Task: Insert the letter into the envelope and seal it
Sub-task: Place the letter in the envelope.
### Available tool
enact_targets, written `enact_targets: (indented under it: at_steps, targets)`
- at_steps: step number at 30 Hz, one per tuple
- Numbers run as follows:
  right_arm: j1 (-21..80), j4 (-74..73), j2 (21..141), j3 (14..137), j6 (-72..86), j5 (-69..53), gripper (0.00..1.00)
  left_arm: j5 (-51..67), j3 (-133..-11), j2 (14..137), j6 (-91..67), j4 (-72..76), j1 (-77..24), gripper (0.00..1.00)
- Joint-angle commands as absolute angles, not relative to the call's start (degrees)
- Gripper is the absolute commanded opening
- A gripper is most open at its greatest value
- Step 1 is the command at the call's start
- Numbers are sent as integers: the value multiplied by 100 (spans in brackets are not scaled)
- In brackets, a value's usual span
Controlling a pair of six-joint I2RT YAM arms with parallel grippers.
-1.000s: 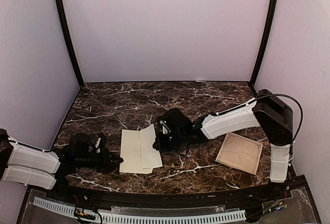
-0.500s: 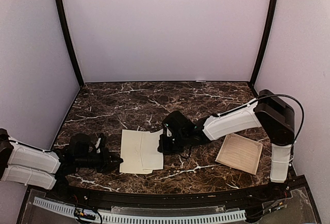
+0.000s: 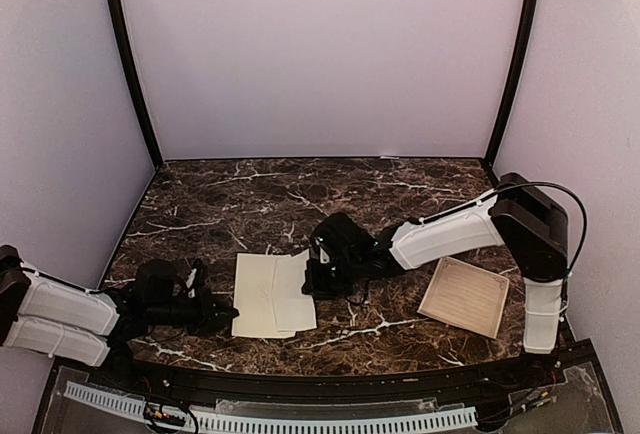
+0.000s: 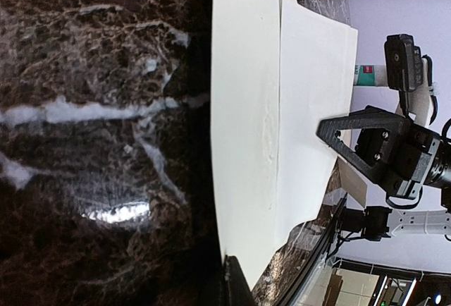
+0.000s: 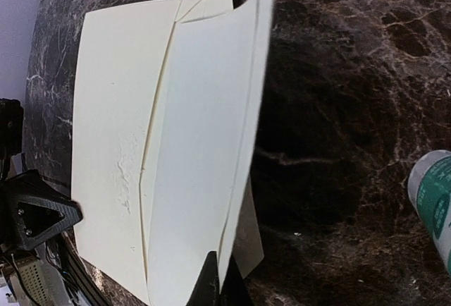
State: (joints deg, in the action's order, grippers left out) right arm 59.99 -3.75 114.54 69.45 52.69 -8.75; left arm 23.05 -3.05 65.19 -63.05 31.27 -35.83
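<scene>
The cream envelope lies on the dark marble table, near the front and left of centre. My right gripper is shut on the envelope's right edge and holds that panel raised off the table. My left gripper is shut. Its tip sits low at the envelope's left edge near the front corner, and I cannot tell whether it pinches paper. The letter, a cream sheet with a printed border, lies flat at the right, apart from both grippers.
A white and green cylinder lies on the marble just right of the right gripper. The table's raised front rail runs close below the envelope. Lilac walls close in the back and both sides.
The right gripper has carried the envelope's raised right edge a little to the right and lower, so that panel lies flatter. The left arm has stayed in place.
</scene>
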Motion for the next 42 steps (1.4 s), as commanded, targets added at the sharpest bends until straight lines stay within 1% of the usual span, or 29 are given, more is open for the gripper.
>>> enact_targets:
  at_steps: [1, 12, 24, 29, 42]
  targets:
    - [6028, -361, 11663, 7189, 5184, -1013, 0, 2464, -297, 6664, -6132, 3267, -3568, 0]
    - [6020, -422, 11745, 7250, 5335, -978, 0, 2457, -362, 6855, -6168, 3370, -3568, 0]
    - [6013, -447, 11416, 6919, 5740, -631, 0, 2090, -218, 6322, -6282, 3087, -3568, 0]
    - [6017, -469, 11412, 6871, 5781, -688, 0, 1968, -163, 6115, -6284, 2958, -3568, 0]
    - [6000, -496, 11870, 7332, 5533, -1114, 0, 2505, -294, 6438, -5876, 3185, -3568, 0]
